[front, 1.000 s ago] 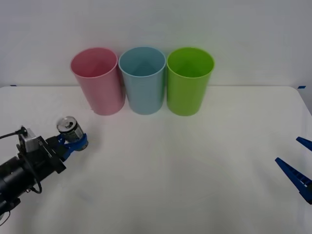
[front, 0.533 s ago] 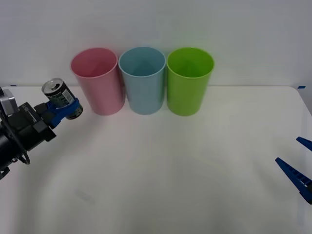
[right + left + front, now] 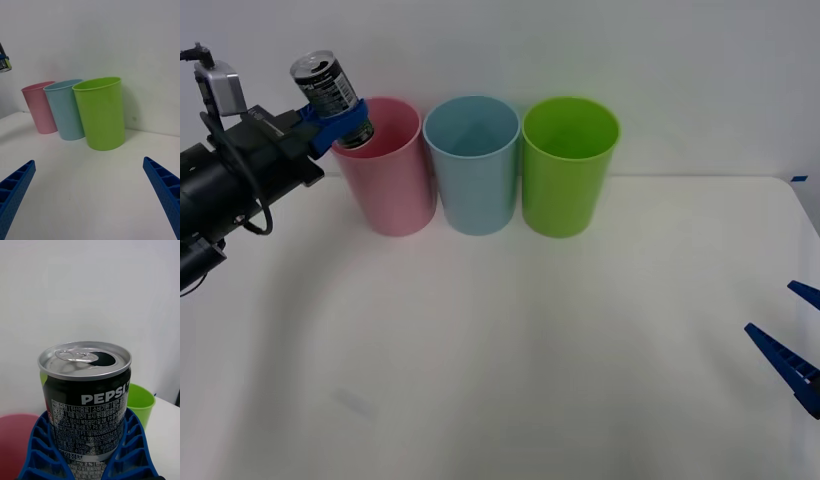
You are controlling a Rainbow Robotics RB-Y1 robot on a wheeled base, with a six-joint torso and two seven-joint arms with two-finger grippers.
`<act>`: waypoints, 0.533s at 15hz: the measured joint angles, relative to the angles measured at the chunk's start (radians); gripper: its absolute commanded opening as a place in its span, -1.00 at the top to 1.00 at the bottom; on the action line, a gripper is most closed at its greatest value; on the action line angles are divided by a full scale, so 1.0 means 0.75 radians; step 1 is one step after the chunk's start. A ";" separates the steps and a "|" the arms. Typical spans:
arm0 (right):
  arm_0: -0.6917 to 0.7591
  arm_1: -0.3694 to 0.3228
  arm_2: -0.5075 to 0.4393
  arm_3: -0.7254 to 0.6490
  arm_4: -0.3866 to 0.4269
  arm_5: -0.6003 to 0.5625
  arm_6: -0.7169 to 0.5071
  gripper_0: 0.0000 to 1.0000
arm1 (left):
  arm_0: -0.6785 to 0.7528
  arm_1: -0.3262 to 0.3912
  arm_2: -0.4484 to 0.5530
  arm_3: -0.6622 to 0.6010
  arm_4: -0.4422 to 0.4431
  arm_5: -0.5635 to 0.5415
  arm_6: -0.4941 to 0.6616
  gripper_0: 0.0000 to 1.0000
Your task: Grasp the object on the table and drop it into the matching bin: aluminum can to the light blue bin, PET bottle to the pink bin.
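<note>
Your left gripper [image 3: 335, 118] has its blue ribbed fingers [image 3: 41, 444] clamped around the lower half of the Pepsi can [image 3: 328, 88], one finger on each side of the dark label. In the left wrist view the can [image 3: 86, 397] sits upright between them, its silver top with the pull tab facing up and its mouth already open. From the front you see the can leaning slightly, held in the air above the near left part of the pink bin's [image 3: 390, 185] rim, its base clearly higher than that rim. It is off the worktop and not yet over the light blue bin [image 3: 475, 180], which stands immediately to the right of the pink one, their sides touching or nearly so.

The lime green bin [image 3: 565, 185] closes the row on the right, just beside the light blue one. All three stand upright at the back of the white worktop [image 3: 510, 350], close to the plain white wall [image 3: 630, 60].

Your right gripper [image 3: 792, 335] waits low at the right edge of the worktop, well apart from the bins, its fingers [image 3: 165, 191] spread wide with nothing between them.
</note>
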 measured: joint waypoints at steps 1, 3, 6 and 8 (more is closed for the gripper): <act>0.000 0.000 0.000 0.000 0.000 0.000 0.000 -1.00 | -0.040 0.000 -0.016 0.000 -0.070 0.005 0.042 1.00; 0.000 0.000 0.000 0.000 0.000 0.000 0.000 -1.00 | -0.117 -0.012 -0.048 0.000 -0.207 0.006 0.128 1.00; 0.000 0.000 0.000 0.000 0.000 0.000 0.000 -1.00 | -0.216 -0.079 -0.067 0.019 -0.390 0.006 0.185 1.00; 0.000 0.000 0.000 0.000 0.000 0.000 0.000 -1.00 | -0.276 -0.145 -0.065 0.047 -0.509 0.011 0.185 1.00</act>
